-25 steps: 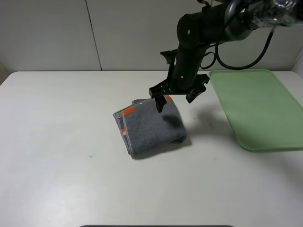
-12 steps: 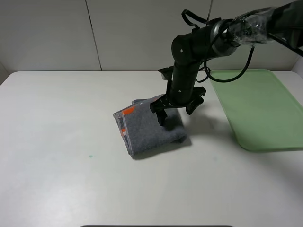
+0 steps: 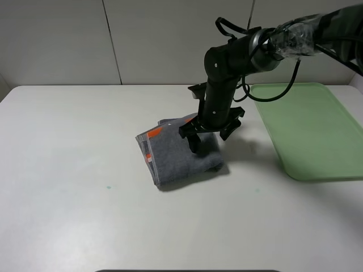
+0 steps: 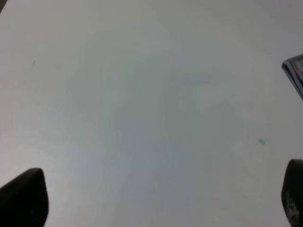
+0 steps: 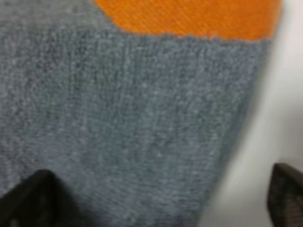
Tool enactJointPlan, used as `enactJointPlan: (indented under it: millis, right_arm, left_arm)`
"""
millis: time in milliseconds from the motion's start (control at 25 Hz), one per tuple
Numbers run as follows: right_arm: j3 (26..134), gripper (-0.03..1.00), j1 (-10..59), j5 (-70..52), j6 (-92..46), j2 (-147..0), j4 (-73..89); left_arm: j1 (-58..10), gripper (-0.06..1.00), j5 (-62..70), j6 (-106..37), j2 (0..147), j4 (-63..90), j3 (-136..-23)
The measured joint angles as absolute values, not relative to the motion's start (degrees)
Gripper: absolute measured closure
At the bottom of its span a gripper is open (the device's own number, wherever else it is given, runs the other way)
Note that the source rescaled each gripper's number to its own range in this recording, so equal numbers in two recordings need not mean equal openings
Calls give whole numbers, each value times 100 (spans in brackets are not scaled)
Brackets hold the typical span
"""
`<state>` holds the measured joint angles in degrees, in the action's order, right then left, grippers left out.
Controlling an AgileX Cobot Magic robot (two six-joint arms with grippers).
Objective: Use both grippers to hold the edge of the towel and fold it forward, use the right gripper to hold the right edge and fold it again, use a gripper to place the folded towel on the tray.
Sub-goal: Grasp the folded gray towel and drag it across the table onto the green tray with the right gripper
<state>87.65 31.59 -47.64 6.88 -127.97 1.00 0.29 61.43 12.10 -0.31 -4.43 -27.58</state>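
The folded grey towel (image 3: 176, 156) with orange patches lies on the white table (image 3: 74, 170) near the middle. My right gripper (image 3: 209, 136) is open and low over the towel's far right part, one finger on the cloth and the other beyond its edge. The right wrist view shows the towel (image 5: 142, 118) very close, filling only part of the space between the open fingers of the right gripper (image 5: 154, 203). My left gripper (image 4: 158, 198) is open and empty over bare table, with only a corner of the towel (image 4: 296, 71) at the edge of its view. The left arm is out of the exterior view.
The green tray (image 3: 312, 130) lies on the table to the right of the towel, a short gap from it. A small green speck (image 3: 108, 186) marks the table left of the towel.
My right gripper has come down and slightly left onto the towel's far right part, still open. The towel has not moved.
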Motion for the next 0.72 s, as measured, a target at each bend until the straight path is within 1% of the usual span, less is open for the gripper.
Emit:
enactJointPlan:
  millis: [40, 160, 200, 240, 720]
  right_arm:
    - [8765, 25, 3159, -4762, 688, -12797, 125]
    - [8765, 63, 3159, -4719, 688, -12803, 135]
    - [8770, 78, 3159, -4705, 688, -12803, 135]
    - [8770, 88, 3159, -4700, 688, -12803, 135]
    - [8801, 87, 3159, -4822, 688, -12699, 100]
  left_arm:
    - [29, -4, 6143, 1210, -31, -443, -2758]
    - [29, -4, 6143, 1210, -31, -443, -2758]
    - [29, -4, 6143, 1210, -31, -443, -2758]
    - [29, -4, 6143, 1210, -31, -443, -2758]
    - [29, -4, 6143, 1210, -31, -443, -2758]
